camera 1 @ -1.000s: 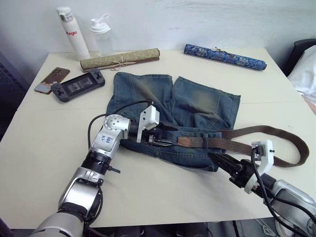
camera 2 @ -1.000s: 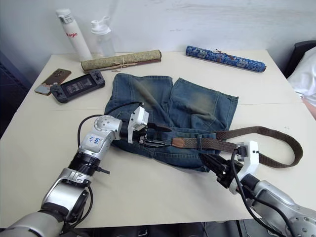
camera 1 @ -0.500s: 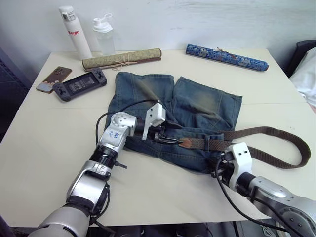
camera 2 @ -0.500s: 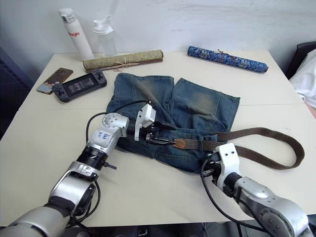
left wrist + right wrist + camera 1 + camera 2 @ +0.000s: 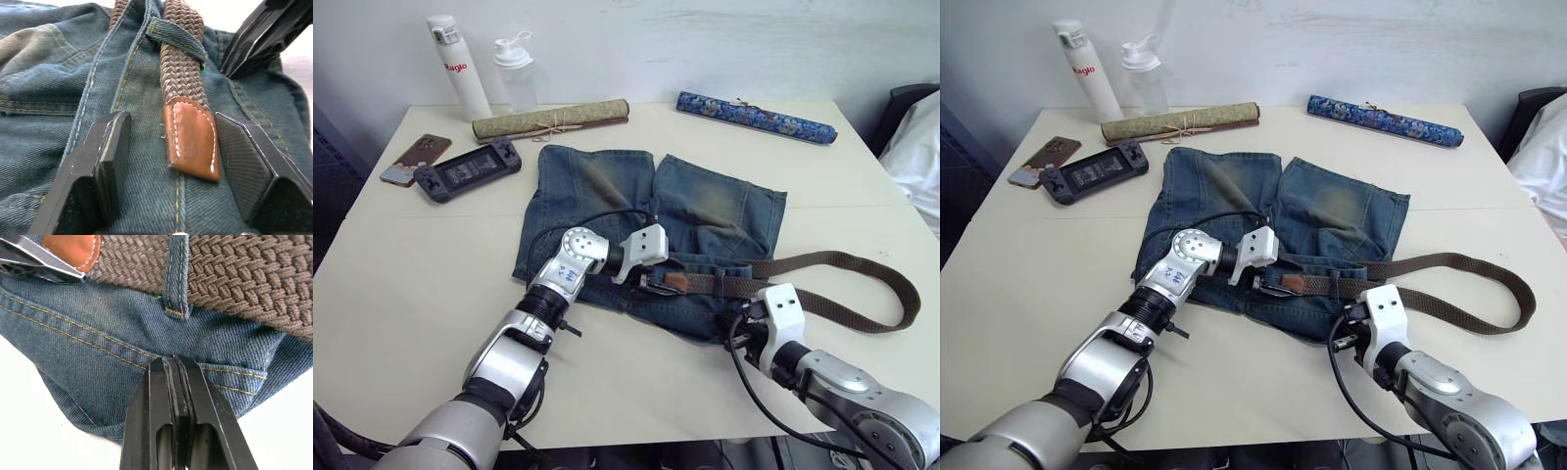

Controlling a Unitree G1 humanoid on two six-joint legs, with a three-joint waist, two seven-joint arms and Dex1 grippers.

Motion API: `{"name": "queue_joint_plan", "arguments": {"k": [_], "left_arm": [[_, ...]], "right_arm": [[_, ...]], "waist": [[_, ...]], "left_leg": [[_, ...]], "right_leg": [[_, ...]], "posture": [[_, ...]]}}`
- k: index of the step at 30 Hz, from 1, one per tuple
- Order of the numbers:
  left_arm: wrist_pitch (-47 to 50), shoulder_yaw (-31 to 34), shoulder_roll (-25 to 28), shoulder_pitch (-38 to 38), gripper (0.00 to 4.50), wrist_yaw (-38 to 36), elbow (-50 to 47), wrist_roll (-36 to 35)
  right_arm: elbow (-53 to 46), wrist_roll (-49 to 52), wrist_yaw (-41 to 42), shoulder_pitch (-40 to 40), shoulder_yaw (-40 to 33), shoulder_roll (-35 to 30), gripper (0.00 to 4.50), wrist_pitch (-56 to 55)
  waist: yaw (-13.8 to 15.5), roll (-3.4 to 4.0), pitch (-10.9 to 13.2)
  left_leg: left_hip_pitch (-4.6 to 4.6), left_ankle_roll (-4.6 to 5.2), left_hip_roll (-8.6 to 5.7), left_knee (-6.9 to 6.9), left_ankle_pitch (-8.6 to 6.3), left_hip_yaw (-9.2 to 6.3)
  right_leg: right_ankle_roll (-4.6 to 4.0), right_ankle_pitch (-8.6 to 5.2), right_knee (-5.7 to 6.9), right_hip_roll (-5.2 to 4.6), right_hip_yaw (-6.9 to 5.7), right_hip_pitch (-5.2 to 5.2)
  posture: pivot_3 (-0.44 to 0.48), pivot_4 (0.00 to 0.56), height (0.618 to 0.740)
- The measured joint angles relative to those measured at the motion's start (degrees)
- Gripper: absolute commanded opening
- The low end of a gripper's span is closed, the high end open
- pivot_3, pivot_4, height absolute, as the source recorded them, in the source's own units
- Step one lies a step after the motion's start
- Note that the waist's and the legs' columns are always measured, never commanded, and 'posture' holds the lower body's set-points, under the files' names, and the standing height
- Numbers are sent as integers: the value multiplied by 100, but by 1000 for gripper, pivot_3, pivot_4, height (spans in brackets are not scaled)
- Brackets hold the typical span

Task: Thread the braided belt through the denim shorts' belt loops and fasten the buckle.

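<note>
On a cream table (image 5: 401,264), a white bottle (image 5: 456,65), a clear shaker bottle (image 5: 515,70), a phone (image 5: 415,158) and a handheld game console (image 5: 467,170) sit at the far left, beside a rolled olive mat (image 5: 551,118) tied with string. Faded denim shorts (image 5: 607,201) lie flat at the centre, waistband toward the robot. The left gripper (image 5: 168,147) rests on the waistband, its fingers (image 5: 110,156) spread wide on either side of the tan leather tip (image 5: 191,137) of the braided belt (image 5: 842,262), holding nothing. That tip sticks out from under a belt loop (image 5: 178,36), and the woven strap lies along the waistband. Just to the right, the right gripper (image 5: 174,369) is pressed shut, its tips touching the waistband's lower edge below a belt loop (image 5: 176,274); whether denim is pinched between them cannot be told. Beyond the shorts the belt sweeps in a long loop across the bare table to the right. A rolled blue patterned cloth (image 5: 756,115) lies at the far edge.
</note>
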Motion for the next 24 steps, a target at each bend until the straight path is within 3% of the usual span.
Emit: {"name": "queue_joint_plan", "arguments": {"k": [8, 24], "left_arm": [[1009, 83, 193, -57, 3028, -884, -153, -325], [2044, 131, 9, -872, 3028, -1986, 961, -389]], "right_arm": [[-16, -75, 62, -36, -80, 187, 90, 204], [-126, -226, 62, -29, -225, 622, 90, 444]], "waist": [[-21, -10, -17], [-26, -15, -20]], "left_leg": [[4, -1, 5, -5, 0, 0], [3, 5, 5, -7, -4, 1]], "right_leg": [[-7, -4, 0, 4, -2, -1], [-10, -5, -1, 6, -1, -3]], "posture": [[0, 150, 737], [0, 150, 737]]}}
